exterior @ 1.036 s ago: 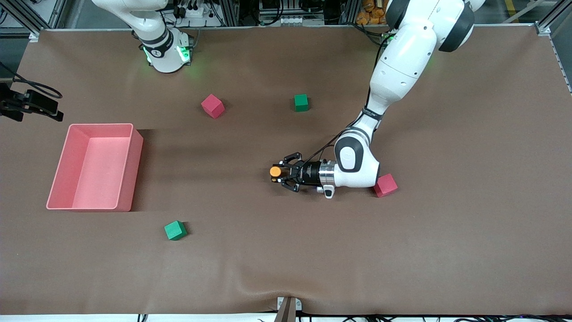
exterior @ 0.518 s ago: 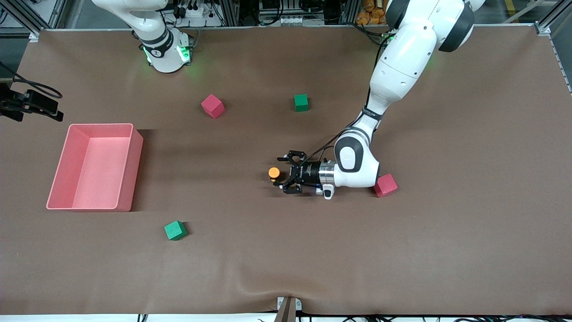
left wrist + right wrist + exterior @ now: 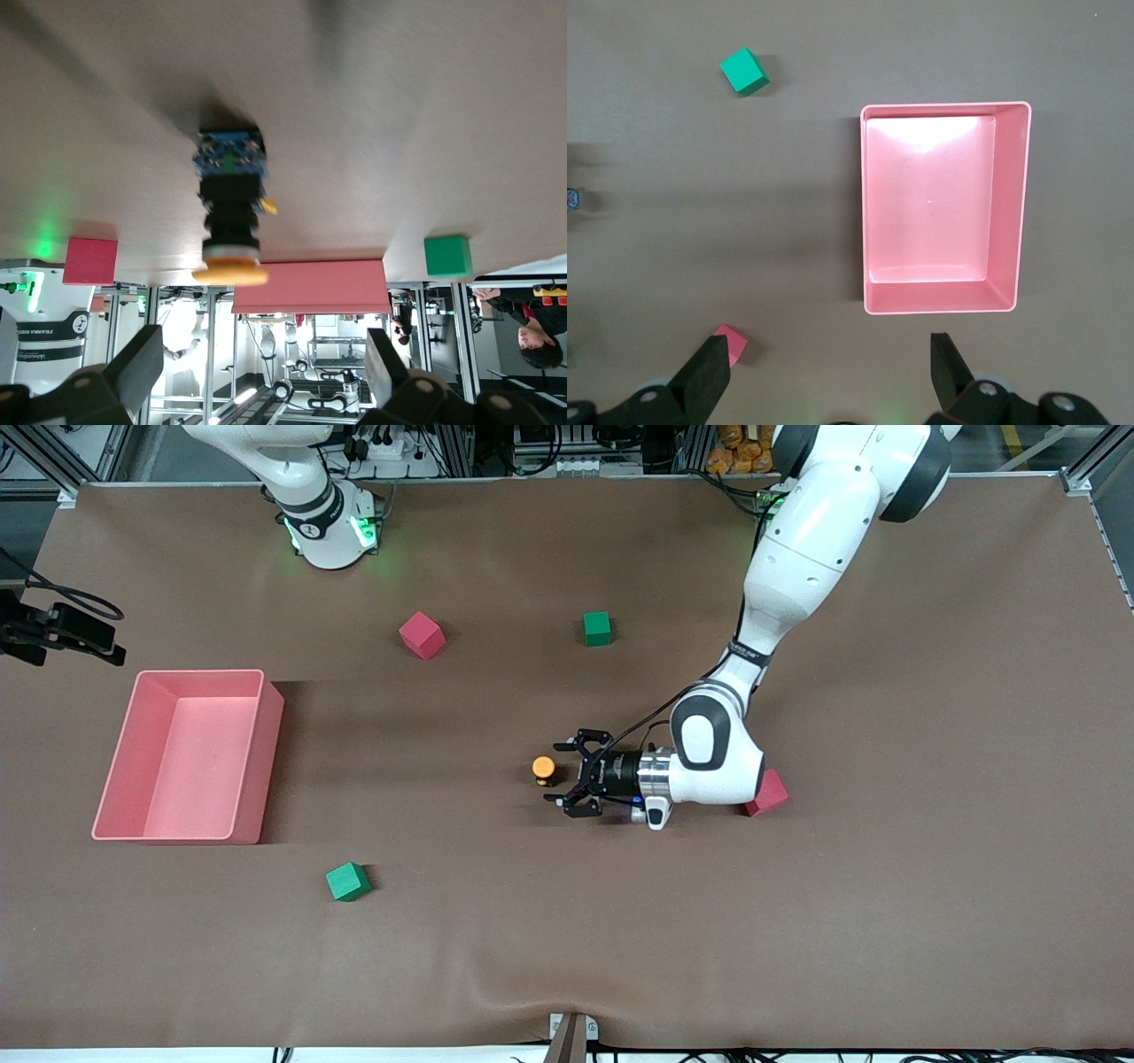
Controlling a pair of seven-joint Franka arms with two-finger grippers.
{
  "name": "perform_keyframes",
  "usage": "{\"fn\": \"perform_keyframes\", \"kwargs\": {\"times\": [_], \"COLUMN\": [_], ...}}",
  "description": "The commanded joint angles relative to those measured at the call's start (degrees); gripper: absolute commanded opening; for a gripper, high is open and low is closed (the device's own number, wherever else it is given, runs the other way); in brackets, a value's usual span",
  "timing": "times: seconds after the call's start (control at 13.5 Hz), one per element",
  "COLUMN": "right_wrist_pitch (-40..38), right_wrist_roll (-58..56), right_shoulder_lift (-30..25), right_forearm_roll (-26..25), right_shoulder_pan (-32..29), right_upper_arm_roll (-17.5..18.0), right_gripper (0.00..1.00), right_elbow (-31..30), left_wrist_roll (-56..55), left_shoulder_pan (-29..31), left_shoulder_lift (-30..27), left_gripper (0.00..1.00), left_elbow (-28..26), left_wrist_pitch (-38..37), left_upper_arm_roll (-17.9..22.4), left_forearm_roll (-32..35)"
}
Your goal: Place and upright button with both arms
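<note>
The button (image 3: pixel 544 769) stands upright on the brown table near its middle, orange cap up and black body down. My left gripper (image 3: pixel 571 772) lies low and level just beside it, toward the left arm's end, open and empty, apart from the button. In the left wrist view the button (image 3: pixel 230 208) shows ahead of the open left gripper (image 3: pixel 261 372), its blue-marked base on the table. My right gripper (image 3: pixel 828 372) is open and empty, high over the table, and waits; it shows in the front view.
A pink bin (image 3: pixel 266 753) stands toward the right arm's end, also in the right wrist view (image 3: pixel 1019 208). Pink cubes (image 3: pixel 421 634) (image 3: pixel 769 793) and green cubes (image 3: pixel 597 628) (image 3: pixel 347 881) lie scattered. One pink cube lies partly hidden beneath the left arm's wrist.
My left gripper opened, let go of the button and drew back toward the left arm's end. The button stays standing on the table.
</note>
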Motion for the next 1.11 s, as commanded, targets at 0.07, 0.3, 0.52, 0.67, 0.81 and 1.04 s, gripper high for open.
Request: {"fn": "perform_keyframes", "kwargs": {"times": [0.07,0.3,0.52,0.67,0.81,1.04], "right_wrist_pitch": [-0.4,-1.2,-1.3,-1.3,-1.3,-1.1], "right_wrist_roll": [0.6,0.5,0.6,0.6,0.7,0.7], "right_shoulder_lift": [0.4,0.5,0.3,0.2,0.2,0.2], "right_forearm_roll": [-1.1,-1.1,-1.1,-1.2,-1.1,-1.1], "right_shoulder_pan": [1.5,1.4,1.1,1.0,1.0,0.4], "right_upper_arm_roll": [-0.1,-0.2,-0.4,-0.6,-0.6,-0.9], "right_gripper": [1.00,1.00,1.00,1.00,1.00,1.00], "right_elbow": [0.1,0.3,0.5,0.6,0.6,0.7], "left_wrist_roll": [-1.4,-1.0,-1.0,-0.5,1.7,6.0], "left_shoulder_pan": [2.1,3.8,5.5,8.3,10.6,11.7], "left_shoulder_lift": [-2.5,-2.5,-3.6,-4.2,-4.2,-4.0], "left_gripper": [1.00,1.00,1.00,1.00,1.00,1.00], "left_elbow": [2.0,2.7,2.9,2.9,2.9,2.9], "left_wrist_pitch": [-1.3,-3.6,-3.8,-5.1,-6.9,-7.2], "left_upper_arm_roll": [0.1,0.6,0.5,0.2,0.0,0.1], "left_forearm_roll": [11.8,14.4,19.5,23.9,25.6,27.0]}}
